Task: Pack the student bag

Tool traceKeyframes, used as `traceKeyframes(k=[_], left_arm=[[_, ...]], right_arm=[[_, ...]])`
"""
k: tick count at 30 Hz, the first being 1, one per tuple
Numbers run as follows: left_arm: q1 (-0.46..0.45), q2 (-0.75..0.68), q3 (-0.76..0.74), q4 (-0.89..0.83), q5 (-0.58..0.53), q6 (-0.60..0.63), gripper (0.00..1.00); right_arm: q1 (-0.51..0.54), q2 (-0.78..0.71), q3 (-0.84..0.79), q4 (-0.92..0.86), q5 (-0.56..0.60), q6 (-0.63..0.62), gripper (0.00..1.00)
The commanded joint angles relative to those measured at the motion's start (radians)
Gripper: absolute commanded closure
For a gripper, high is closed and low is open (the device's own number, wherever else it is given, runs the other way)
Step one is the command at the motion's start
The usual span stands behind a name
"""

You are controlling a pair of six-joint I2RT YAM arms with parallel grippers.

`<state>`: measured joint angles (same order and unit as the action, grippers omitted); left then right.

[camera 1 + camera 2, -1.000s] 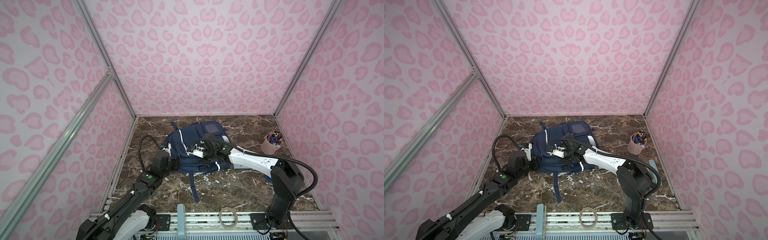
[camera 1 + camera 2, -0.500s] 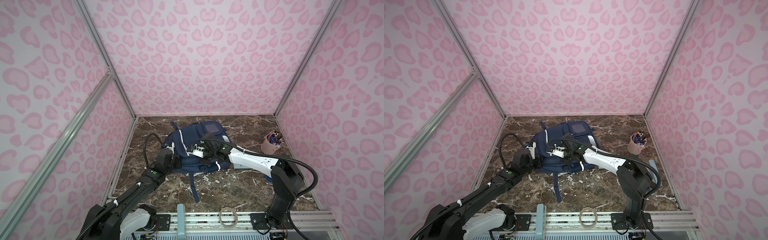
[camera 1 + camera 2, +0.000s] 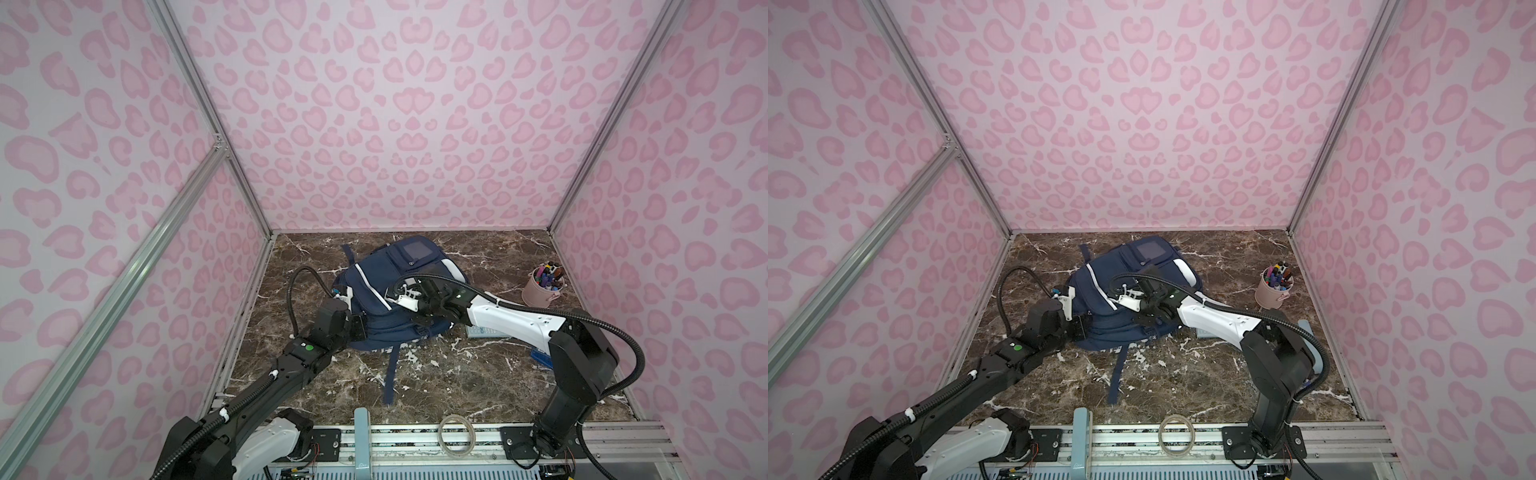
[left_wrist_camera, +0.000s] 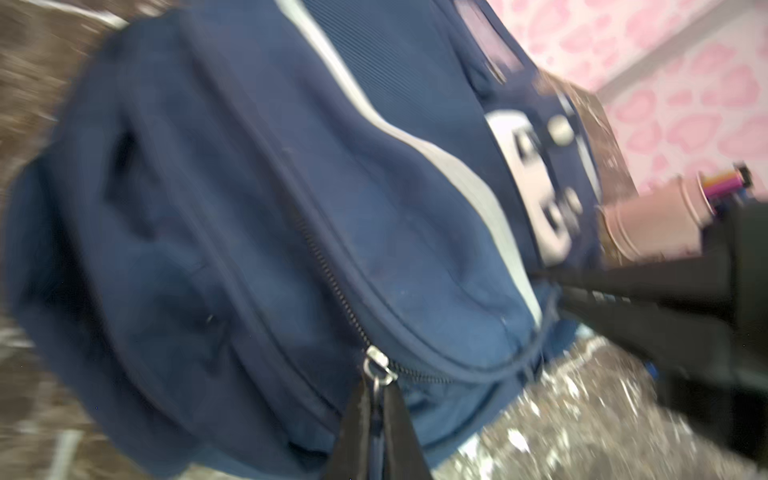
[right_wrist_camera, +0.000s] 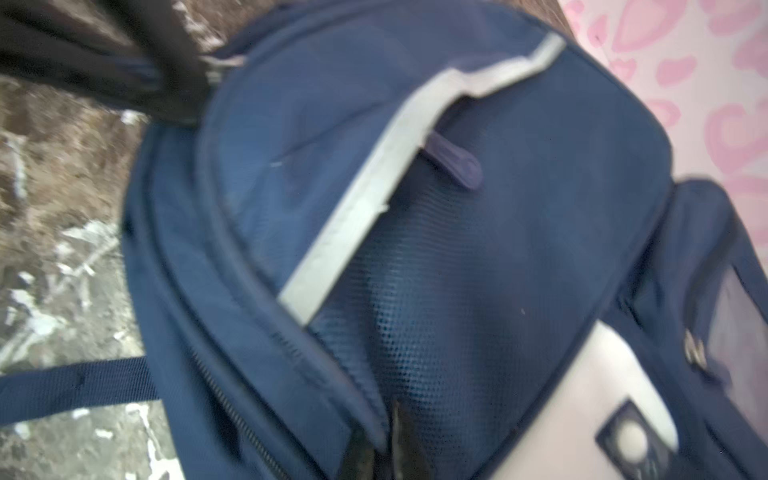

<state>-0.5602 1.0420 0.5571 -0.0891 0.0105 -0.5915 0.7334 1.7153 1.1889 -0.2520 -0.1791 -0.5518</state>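
**Asker:** What fills the scene?

**Describer:** A brown marble table (image 3: 457, 374), enclosed by pink-spotted walls (image 3: 395, 124). The student bag (image 3: 386, 328), navy with white stripes, lies flat at the table's middle, toward the back wall. One strap trails toward the front edge.

**Asker:** Anything beside it?

**Describer:** A pink cup of pens (image 3: 540, 293) stands well apart from it, near the right wall.

**Asker:** And the grippers?

**Describer:** The left gripper (image 4: 376, 399) is at the bag's near left edge. The right gripper (image 5: 382, 449) reaches in from the right, over the bag's front panel. Its dark fingertips (image 5: 359, 455) lie against the fabric beside a zipper line. That view is blurred, so I cannot tell whether they pinch anything.

**Asker:** What does the left one hold?

**Describer:** Its fingers are pressed together on a small metal zipper pull (image 4: 376, 368).
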Motion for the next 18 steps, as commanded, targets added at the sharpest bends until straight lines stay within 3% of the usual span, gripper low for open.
traceKeyframes(k=[1,2,3,10,13,16,18], left_arm=[[-0.073,-0.004,-0.003,-0.045,0.004,-0.086,0.97],[-0.086,-0.007,-0.003,-0.028,0.022,-0.095,0.97],[-0.094,-0.009,0.009,-0.033,0.023,-0.096,0.97],[-0.107,-0.022,0.048,-0.046,0.066,-0.100,0.97],[-0.106,-0.023,0.057,-0.071,0.071,-0.094,0.97],[-0.090,-0.040,0.052,-0.095,0.046,-0.089,0.96],[-0.032,-0.049,0.042,-0.092,0.028,-0.078,0.96]], right_arm=[[0.004,-0.073,-0.075,0.120,0.061,0.023,0.50],[0.021,-0.107,-0.117,0.163,0.031,0.008,0.42],[0.043,-0.136,-0.148,0.194,0.007,-0.019,0.40],[0.184,-0.130,-0.194,0.311,0.043,-0.095,0.43],[0.187,-0.064,-0.150,0.349,0.068,-0.072,0.56],[0.184,-0.029,-0.137,0.326,0.070,-0.078,0.88],[0.184,-0.039,-0.164,0.309,0.049,-0.096,1.00]])
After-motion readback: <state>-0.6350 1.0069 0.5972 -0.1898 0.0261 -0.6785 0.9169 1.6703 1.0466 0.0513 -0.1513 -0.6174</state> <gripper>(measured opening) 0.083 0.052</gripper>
